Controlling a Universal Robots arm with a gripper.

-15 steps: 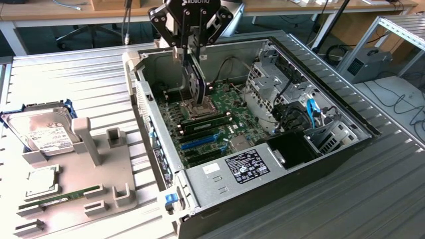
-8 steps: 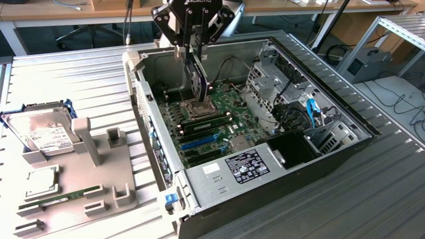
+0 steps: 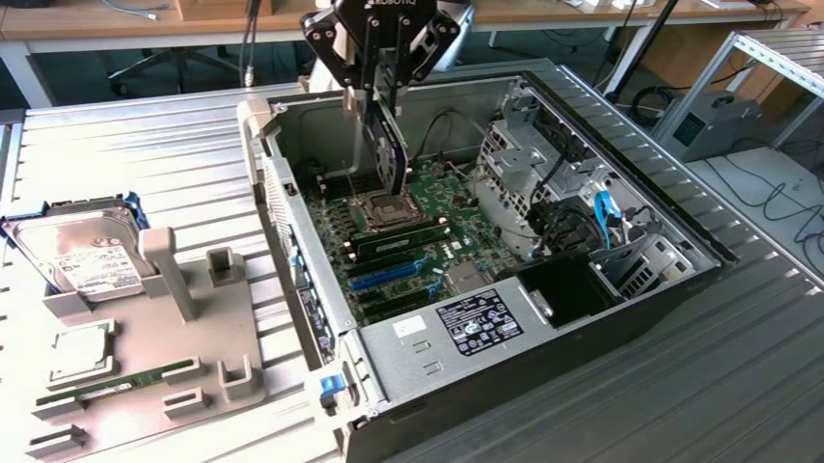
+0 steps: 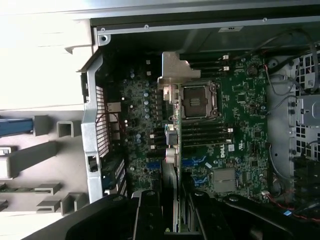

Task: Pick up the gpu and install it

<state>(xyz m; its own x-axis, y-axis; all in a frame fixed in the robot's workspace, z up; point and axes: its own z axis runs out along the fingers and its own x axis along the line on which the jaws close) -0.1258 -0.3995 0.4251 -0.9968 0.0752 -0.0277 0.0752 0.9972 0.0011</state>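
Dark and slim, the gpu [image 3: 390,145] hangs on edge in the open side of the computer case [image 3: 644,289]. The gripper [image 3: 373,92] has its two fingers clenched on the card's upper edge. The card's lower edge sits above the motherboard [image 3: 431,227] inside the case, close to the square processor socket [image 3: 382,207]; whether it touches the board cannot be told. In the wrist view the gpu [image 4: 172,150] is seen edge-on between the black fingers [image 4: 150,215], with its silvery end bracket [image 4: 173,70] toward the case's long plain wall. Blue expansion slots [image 3: 386,275] lie on the board deeper in the case, apart from the card. Outside the case, toward the exterior view's left, a grey holder [image 3: 174,328] stands on the ribbed metal table [image 3: 154,154], with a silver hard drive [image 3: 80,253] in a blue frame and a thin green memory stick [image 3: 110,388].
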